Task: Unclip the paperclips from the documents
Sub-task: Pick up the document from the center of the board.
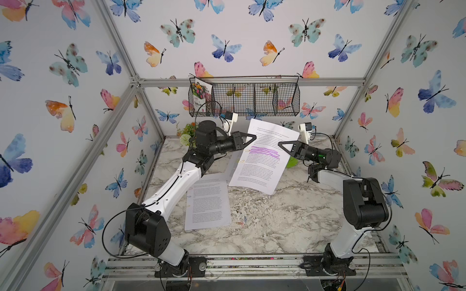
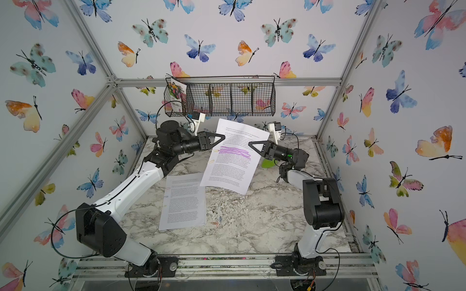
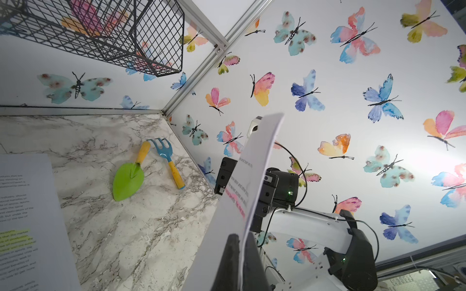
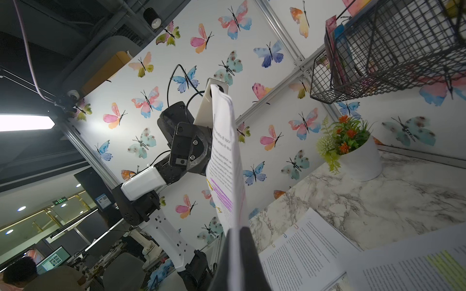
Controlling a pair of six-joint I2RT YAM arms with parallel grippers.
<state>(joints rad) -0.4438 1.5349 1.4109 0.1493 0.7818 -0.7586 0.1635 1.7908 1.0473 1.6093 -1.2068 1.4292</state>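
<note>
Plainly, little print can be read; the black lines on the documents are too small or blurred for us to make out. The characters on the seed packet [image 1: 201, 97] in the wire basket [image 1: 252, 100] are illegible too, and a green exit sign [image 4: 59, 200] glows beyond the cell.

We see the purple-highlighted document [image 1: 262, 161] held up off the bench [image 1: 290, 221], tilted, between the two arms. The left jaws pinch its left edge, the sheet caught in a narrow gap; the right jaws are closed tight on its right edge. Two yellow paperclips [image 1: 246, 150] sit on that left edge, below the left jaws.

The unhighlighted document [image 1: 207, 201] lies flat on the bench beside the left arm, with small paperclips [image 1: 189, 197] along its left edge. The yellow-green document [image 3: 25, 214] lies flat as well, partly hidden behind the raised sheaf in both top views. Three loose paperclips [image 1: 240, 223], orange, pink and blue, lie on the bare bench just beside the flat sheet's near right corner.
</note>
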